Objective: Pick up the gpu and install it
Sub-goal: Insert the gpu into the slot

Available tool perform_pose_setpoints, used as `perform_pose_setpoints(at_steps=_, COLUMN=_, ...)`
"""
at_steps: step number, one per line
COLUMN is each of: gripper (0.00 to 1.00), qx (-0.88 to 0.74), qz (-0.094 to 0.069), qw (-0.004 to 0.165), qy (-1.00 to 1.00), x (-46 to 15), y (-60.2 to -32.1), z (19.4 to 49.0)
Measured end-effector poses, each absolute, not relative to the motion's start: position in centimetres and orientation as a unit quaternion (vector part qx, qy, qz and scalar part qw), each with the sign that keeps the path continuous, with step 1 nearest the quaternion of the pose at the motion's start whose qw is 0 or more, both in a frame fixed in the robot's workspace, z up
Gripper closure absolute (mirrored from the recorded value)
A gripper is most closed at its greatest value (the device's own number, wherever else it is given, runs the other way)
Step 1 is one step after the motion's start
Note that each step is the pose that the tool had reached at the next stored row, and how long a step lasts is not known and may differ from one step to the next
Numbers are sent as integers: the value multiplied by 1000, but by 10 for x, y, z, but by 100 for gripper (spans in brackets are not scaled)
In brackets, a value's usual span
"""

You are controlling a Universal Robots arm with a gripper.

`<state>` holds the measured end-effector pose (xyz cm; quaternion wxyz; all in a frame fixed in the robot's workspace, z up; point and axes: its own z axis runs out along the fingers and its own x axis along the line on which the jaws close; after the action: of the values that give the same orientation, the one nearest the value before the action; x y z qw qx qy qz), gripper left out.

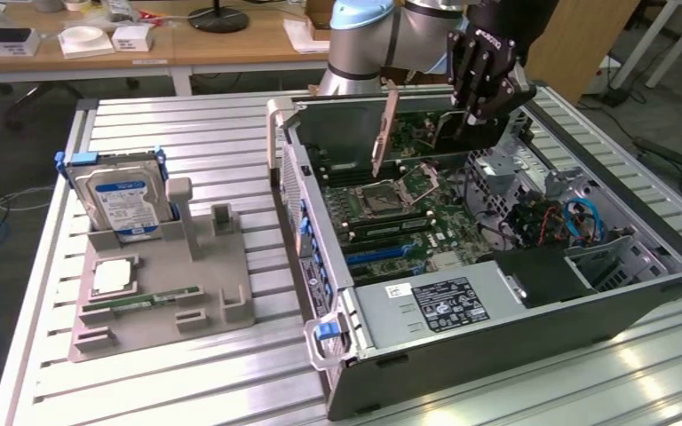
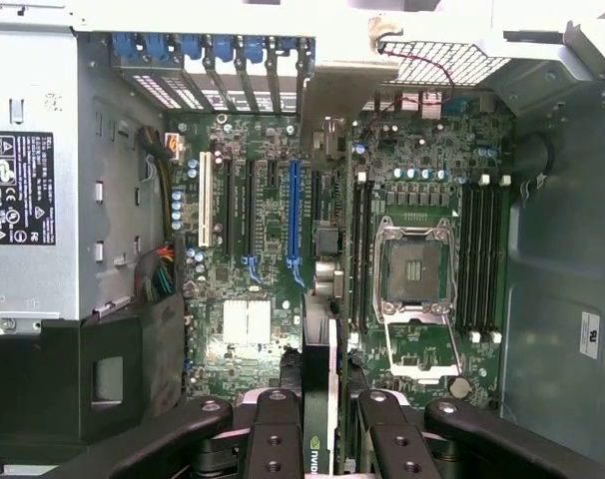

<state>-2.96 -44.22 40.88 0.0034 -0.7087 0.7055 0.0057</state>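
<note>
My gripper [image 1: 485, 108] hangs over the open computer case [image 1: 625, 302], shut on the gpu [image 1: 428, 133]. The gpu is a thin dark card held upright, with its metal bracket end [image 1: 382, 142] towards the exterior view's left. In the wrist view the gpu [image 2: 319, 389] shows edge-on between my two black fingers [image 2: 274, 439], above the motherboard [image 2: 263, 329]. A long blue expansion slot [image 2: 294, 220] lies on the board roughly in line with the card's edge. The card is clear of the board and touches no slot.
Inside the case are the CPU socket [image 2: 414, 269], a grey power supply [image 1: 436, 306] and a blue cable [image 1: 581, 222]. On the exterior view's left, a grey holder [image 1: 199, 302] carries a blue-labelled hard drive [image 1: 125, 200], a RAM stick [image 1: 139, 302] and a chip [image 1: 116, 277].
</note>
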Motion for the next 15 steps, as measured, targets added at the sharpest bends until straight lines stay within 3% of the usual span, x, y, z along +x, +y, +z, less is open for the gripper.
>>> perform_pose_setpoints(at_steps=15, gripper=73, qx=-709, qz=6, qw=3, qy=705, x=-30, y=-442, z=409)
